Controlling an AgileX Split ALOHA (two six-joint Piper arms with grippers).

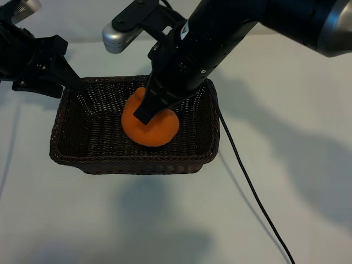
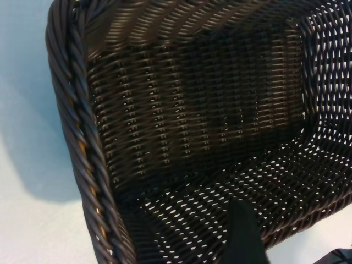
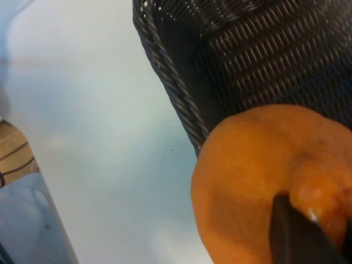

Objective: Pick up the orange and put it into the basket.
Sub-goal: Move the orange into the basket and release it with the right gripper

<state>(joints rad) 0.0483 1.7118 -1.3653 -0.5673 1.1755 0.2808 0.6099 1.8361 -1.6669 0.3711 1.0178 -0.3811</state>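
The orange (image 1: 157, 129) hangs over the middle of the dark wicker basket (image 1: 82, 159), inside its rim line. My right gripper (image 1: 144, 115) comes down from the upper right and is shut on the orange at its top. In the right wrist view a dark finger (image 3: 294, 236) presses beside the bumpy nub of the orange (image 3: 247, 176), with the basket's braided rim (image 3: 170, 82) behind it. My left gripper (image 1: 70, 82) stands open at the basket's far left corner. One of its fingers (image 2: 242, 236) shows over the basket's woven wall (image 2: 192, 110).
A thin black cable (image 1: 247, 181) runs across the white table from the basket's right side to the near edge. The right arm's bulk and its silver wrist camera (image 1: 116, 37) hang above the basket's far side.
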